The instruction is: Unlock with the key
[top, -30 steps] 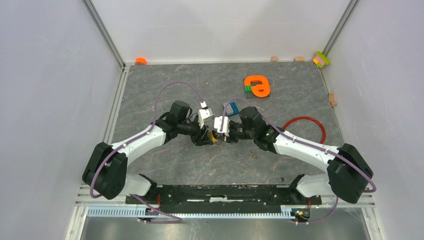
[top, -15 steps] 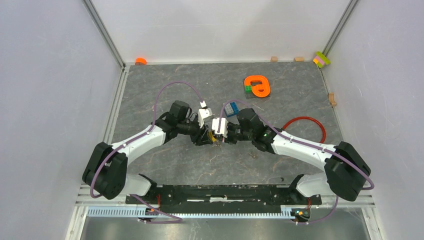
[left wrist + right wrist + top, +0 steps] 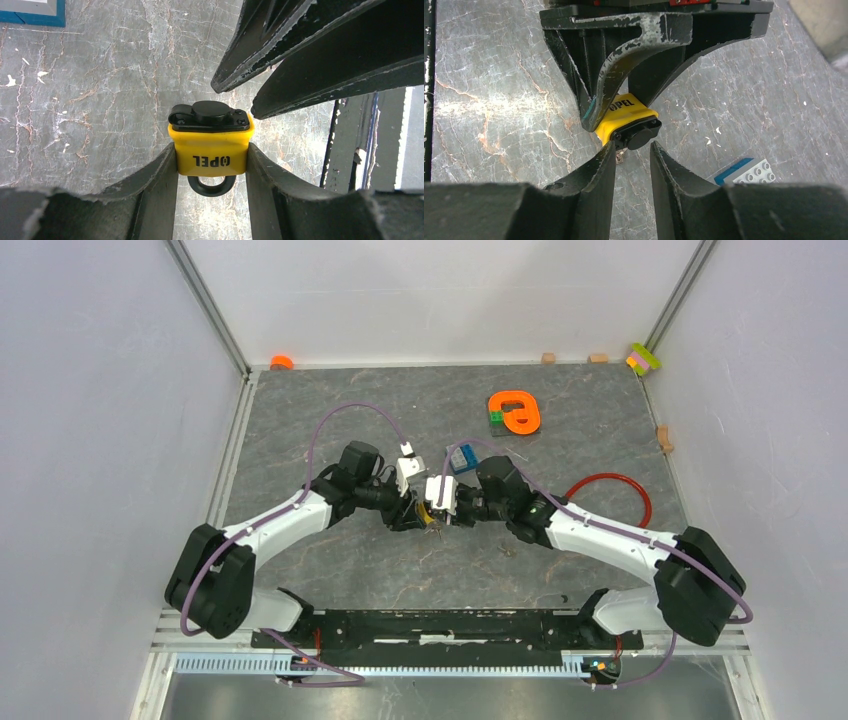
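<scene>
A little yellow padlock [image 3: 211, 150] with a black cap [image 3: 209, 114] and a dark shackle hangs above the table, and my left gripper [image 3: 211, 149] is shut on its two sides. From the opposite side my right gripper [image 3: 631, 147] meets it, jaws parted, with its fingertips [image 3: 610, 150] flanking the black cap [image 3: 638, 133]. A tiny silver key [image 3: 619, 157] dangles under the padlock [image 3: 621, 114], against the inner face of one right finger, not pinched. In the top view both grippers meet at the padlock [image 3: 426, 514] at mid-table.
A blue-and-white studded brick [image 3: 462, 458] lies just behind the right wrist. Farther back is an orange loop-shaped piece [image 3: 516, 412] with a green brick. A red cable ring [image 3: 610, 498] lies to the right. Small blocks line the back wall and right edge.
My right arm has stayed in place and its jaws have narrowed. The blue brick behind it is still in view. The left arm has held still.
</scene>
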Controlling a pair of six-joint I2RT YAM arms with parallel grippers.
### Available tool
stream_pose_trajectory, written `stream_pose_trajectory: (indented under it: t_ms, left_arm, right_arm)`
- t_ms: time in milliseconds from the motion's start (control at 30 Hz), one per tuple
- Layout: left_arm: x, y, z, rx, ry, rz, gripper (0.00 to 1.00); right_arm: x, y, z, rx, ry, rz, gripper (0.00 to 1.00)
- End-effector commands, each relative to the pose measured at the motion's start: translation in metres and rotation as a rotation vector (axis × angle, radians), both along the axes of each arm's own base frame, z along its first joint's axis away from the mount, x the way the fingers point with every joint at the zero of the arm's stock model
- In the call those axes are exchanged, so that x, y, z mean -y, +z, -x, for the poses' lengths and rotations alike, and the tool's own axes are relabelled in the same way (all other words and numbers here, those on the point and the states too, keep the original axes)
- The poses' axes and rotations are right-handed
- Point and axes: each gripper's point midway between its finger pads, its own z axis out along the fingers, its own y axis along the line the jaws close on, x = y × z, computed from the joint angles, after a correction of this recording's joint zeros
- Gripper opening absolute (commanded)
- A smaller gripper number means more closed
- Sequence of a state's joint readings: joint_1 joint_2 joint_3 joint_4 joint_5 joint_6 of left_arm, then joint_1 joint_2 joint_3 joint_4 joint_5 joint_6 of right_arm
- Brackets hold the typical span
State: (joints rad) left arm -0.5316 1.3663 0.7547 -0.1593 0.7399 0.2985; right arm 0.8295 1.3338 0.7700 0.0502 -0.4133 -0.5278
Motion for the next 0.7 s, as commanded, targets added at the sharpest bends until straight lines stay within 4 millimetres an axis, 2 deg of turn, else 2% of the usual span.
stream_pose_trajectory:
  t_ms: [0, 667]
  left_arm:
    - [0.013, 0.022, -0.010, 0.069, -0.038, 0.067, 0.02]
    - [0.013, 0.030, -0.005, 0.070, -0.052, 0.089, 0.02]
  right_arm:
    - [-0.004, 0.020, 0.000, 0.050, 0.019, -0.041, 0.37]
    - [-0.007, 0.007, -0.010, 0.037, -0.008, -0.013, 0.35]
